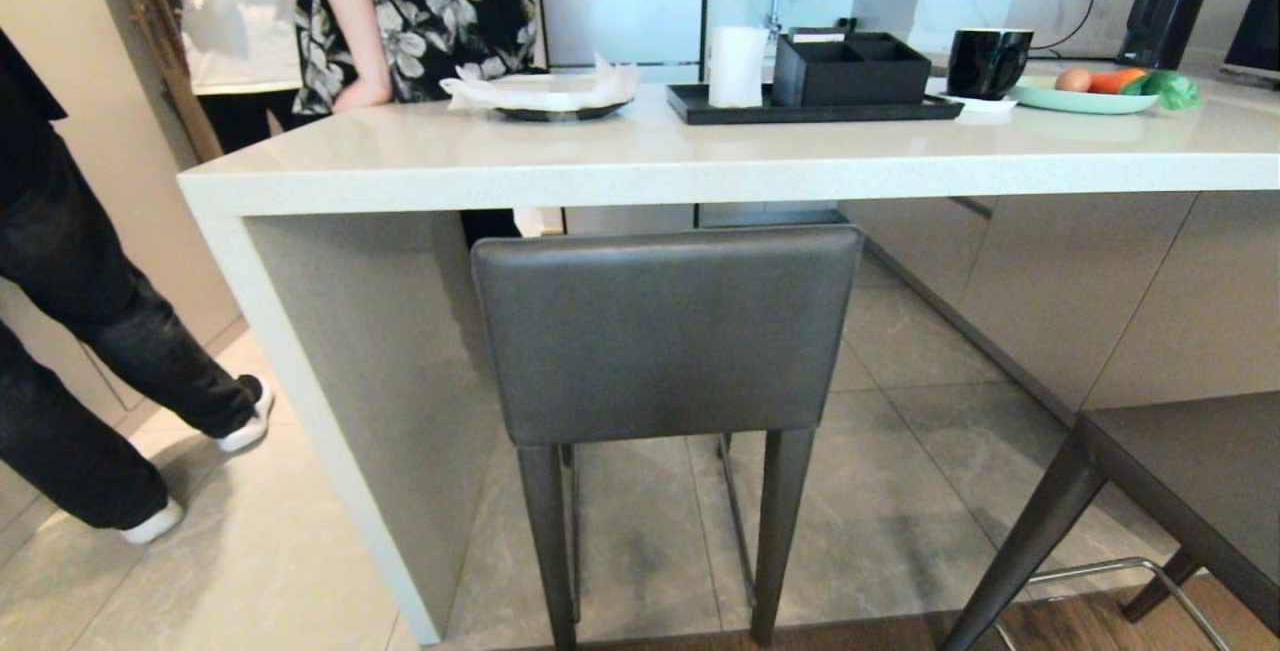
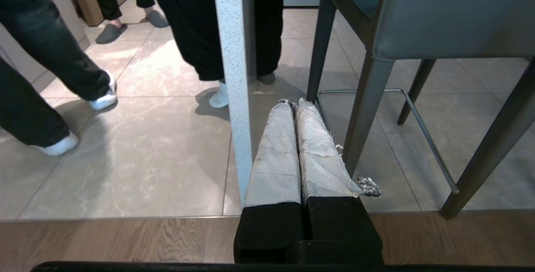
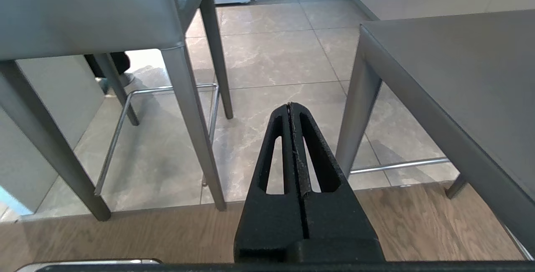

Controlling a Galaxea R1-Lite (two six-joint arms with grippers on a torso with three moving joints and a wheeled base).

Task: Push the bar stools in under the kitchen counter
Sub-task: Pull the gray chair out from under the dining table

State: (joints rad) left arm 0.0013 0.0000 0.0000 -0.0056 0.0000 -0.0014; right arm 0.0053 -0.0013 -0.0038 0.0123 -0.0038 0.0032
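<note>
A dark grey bar stool (image 1: 665, 331) stands straight ahead with its backrest toward me, its seat tucked beneath the white speckled kitchen counter (image 1: 700, 166). A second bar stool (image 1: 1190, 491) sits at the lower right, out from the counter, only its seat and front legs showing. Neither arm appears in the head view. My left gripper (image 2: 291, 104), with taped fingers, is shut and empty, hanging low near the counter's side panel (image 2: 234, 75) and the first stool's leg (image 2: 368, 109). My right gripper (image 3: 290, 105) is shut and empty, low between the two stools.
People stand at the left end of the counter (image 1: 110, 331) and behind it (image 1: 420, 11). On the counter sit a plate with paper (image 1: 550, 96), a black tray with a box (image 1: 815, 96), a black mug (image 1: 988, 61) and a plate of vegetables (image 1: 1100, 91). Tile meets wood flooring near me.
</note>
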